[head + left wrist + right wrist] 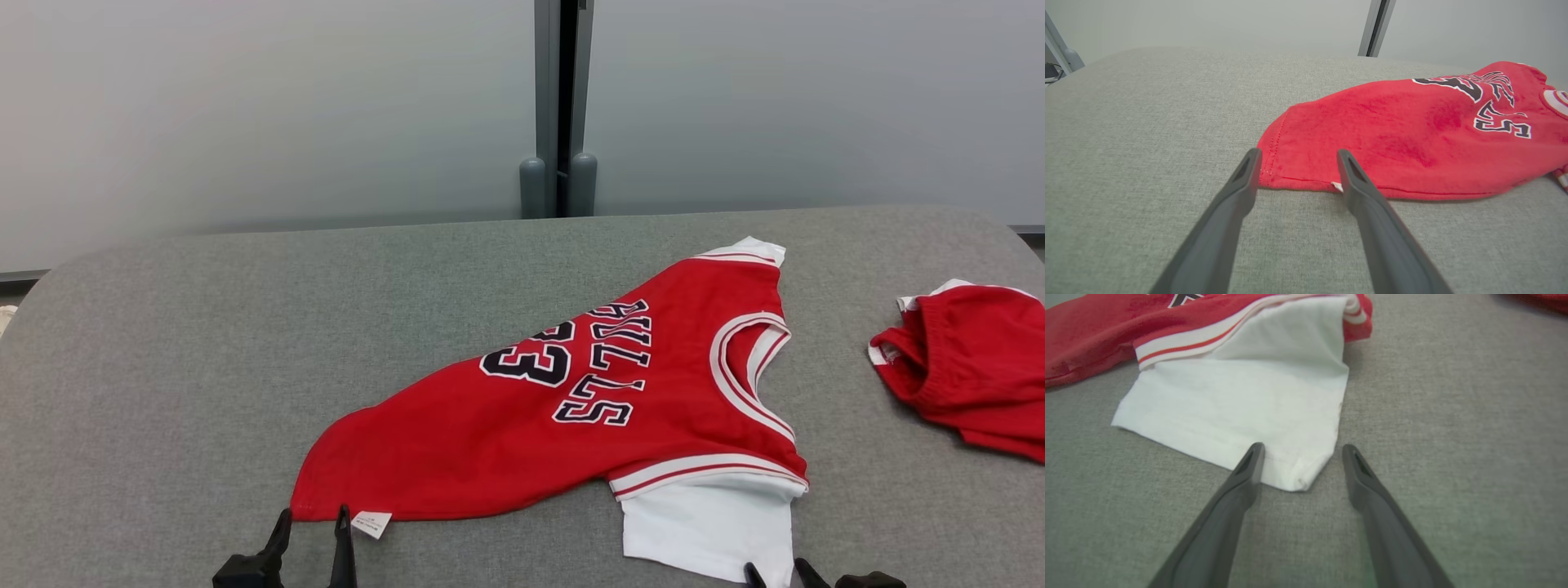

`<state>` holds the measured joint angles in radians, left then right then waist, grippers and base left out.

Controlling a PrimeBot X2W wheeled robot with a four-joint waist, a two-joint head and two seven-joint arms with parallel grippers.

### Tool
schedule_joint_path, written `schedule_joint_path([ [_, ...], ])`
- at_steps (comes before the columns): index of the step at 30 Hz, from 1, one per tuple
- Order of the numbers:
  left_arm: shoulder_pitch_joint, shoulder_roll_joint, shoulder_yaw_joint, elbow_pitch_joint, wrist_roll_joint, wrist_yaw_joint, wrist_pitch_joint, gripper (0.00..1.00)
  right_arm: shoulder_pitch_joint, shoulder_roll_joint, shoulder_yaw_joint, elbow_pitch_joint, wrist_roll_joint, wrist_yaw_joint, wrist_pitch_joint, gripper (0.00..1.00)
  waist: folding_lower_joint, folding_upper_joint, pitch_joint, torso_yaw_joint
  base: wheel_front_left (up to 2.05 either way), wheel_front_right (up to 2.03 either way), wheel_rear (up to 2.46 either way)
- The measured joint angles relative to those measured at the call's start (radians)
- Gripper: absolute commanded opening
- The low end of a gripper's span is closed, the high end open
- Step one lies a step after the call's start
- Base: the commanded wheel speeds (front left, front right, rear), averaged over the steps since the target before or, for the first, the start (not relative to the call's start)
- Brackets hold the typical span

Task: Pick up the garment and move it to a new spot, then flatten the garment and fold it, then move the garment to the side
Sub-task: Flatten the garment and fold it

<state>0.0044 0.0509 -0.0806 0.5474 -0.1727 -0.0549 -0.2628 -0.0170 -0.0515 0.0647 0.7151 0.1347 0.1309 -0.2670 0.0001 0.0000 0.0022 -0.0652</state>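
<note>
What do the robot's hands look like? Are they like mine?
Not like yours! The left gripper and right gripper each have just two long, dark grey fingers. They are smooth and matte, thick at the bottom, thinning to slim tips, with a little slot-shaped hollow near each tip.

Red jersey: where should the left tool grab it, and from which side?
On the red jersey, likely the hem corner by the white label, approached from the robot's side. That corner lies flat, facing the open left tool, whose fingers straddle it.
</note>
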Motion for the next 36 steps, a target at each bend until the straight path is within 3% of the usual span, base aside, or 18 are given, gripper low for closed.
schedule_joint_path([
  [3,0.0,0.0,-0.003,0.004,-0.002,0.0,0.0,1.0,-0.023,0.0,0.014,0.048,0.03,0.0,-0.007,1.0,0.0,0.0,0.0,0.003,0.0,0.0,0.0],
  [5,0.0,0.0,-0.004,0.006,-0.003,0.0,0.0,1.0,-0.037,-0.002,0.032,0.068,0.05,0.0,-0.008,0.0,0.0,0.0,0.0,0.004,0.0,0.0,0.0],
  [8,0.0,0.0,-0.003,0.006,-0.009,0.001,0.0,1.0,-0.048,-0.005,0.023,0.081,0.07,0.0,-0.008,0.0,0.0,0.0,0.002,0.004,0.0,0.0,0.0],
  [15,0.008,0.0,-0.003,0.034,-0.054,0.0,0.0,1.0,-0.005,-0.005,-0.156,-0.003,0.002,0.001,0.002,0.0,0.0,0.0,0.013,-0.003,0.0,0.0,0.0],
  [20,0.009,0.0,-0.009,0.055,-0.075,-0.008,0.0,1.0,0.02,-0.01,-0.215,-0.047,-0.028,0.001,0.003,0.0,0.0,0.0,0.03,-0.017,0.0,0.0,0.0],
  [36,-0.069,0.0,-0.038,0.156,-0.149,-0.024,-0.003,1.0,0.0,-0.003,-0.186,-0.099,-0.026,0.0,0.003,0.0,0.0,0.0,0.078,-0.05,0.0,0.0,0.0],
])
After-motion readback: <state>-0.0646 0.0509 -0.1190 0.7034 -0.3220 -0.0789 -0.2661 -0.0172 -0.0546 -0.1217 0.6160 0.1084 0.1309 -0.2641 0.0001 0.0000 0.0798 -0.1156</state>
